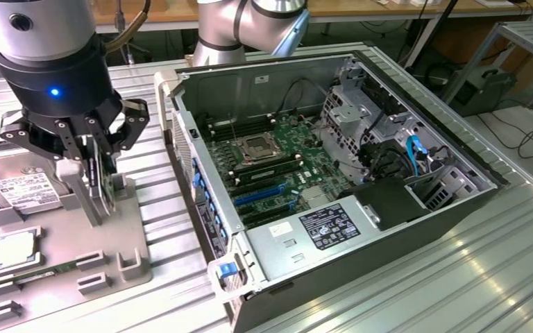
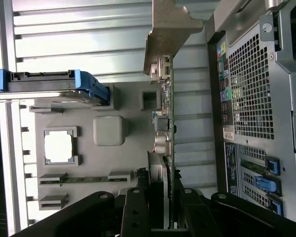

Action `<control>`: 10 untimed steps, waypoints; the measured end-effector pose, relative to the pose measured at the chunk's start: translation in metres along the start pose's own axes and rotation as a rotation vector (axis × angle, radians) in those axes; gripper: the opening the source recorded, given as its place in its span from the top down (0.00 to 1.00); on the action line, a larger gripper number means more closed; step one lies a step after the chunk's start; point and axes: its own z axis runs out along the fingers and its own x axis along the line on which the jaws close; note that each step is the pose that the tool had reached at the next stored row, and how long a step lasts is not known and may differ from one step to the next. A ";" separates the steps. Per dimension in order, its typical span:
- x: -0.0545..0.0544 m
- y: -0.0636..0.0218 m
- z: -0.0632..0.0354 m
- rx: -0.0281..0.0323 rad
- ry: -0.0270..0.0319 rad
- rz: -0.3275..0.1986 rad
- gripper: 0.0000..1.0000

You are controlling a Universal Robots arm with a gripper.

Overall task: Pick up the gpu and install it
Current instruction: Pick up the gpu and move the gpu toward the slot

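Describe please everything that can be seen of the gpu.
The gpu is a thin green circuit card, seen edge-on, with a silver metal bracket at one end and small low components on one face. It stands upright on its edge over the grey parts tray, beside the open computer case. The gripper is shut on it, one finger on each face.

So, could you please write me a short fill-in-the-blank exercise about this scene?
1. The gripper is closed on the ____.
2. The open computer case lies to the exterior view's ____ of the gripper.
3. The long slots on the board inside the case are coloured ____.
Missing words: graphics card; right; blue.
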 end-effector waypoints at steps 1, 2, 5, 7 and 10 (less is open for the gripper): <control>0.000 0.0001 -0.0013 0.0000 0.0000 0.000 0.72; 0.000 0.0002 -0.0027 0.0000 0.0001 0.000 0.72; 0.000 0.0004 -0.0051 -0.0001 0.0000 0.000 0.72; 0.000 0.0005 -0.0065 -0.0001 0.0000 0.000 0.72; 0.000 0.0007 -0.0090 0.0000 0.0000 0.000 0.72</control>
